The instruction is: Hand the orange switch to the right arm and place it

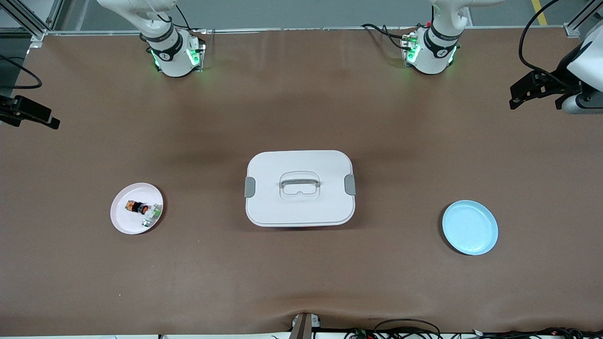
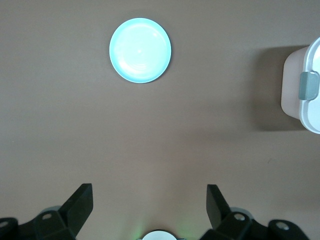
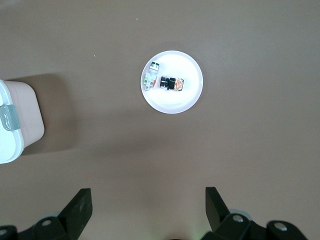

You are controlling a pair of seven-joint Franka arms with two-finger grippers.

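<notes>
With the orange switch (image 1: 140,208) lying on the pink plate (image 1: 121,221) at the right arm's end, blue plate (image 1: 471,233) bare, left pincer (image 2: 150,200) and right pincer (image 3: 148,202) parted over bare worktop (image 1: 301,282): placed already, or still awaiting transfer.

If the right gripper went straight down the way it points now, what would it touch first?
Probably bare table. The right gripper hangs open, pointing down at brown surface; the pink plate with the orange switch lies off that line, as does the white box. Height is unclear.

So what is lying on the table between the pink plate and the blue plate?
In the front view, the white box with its lid on sits between the pink plate and blue plate.
</notes>
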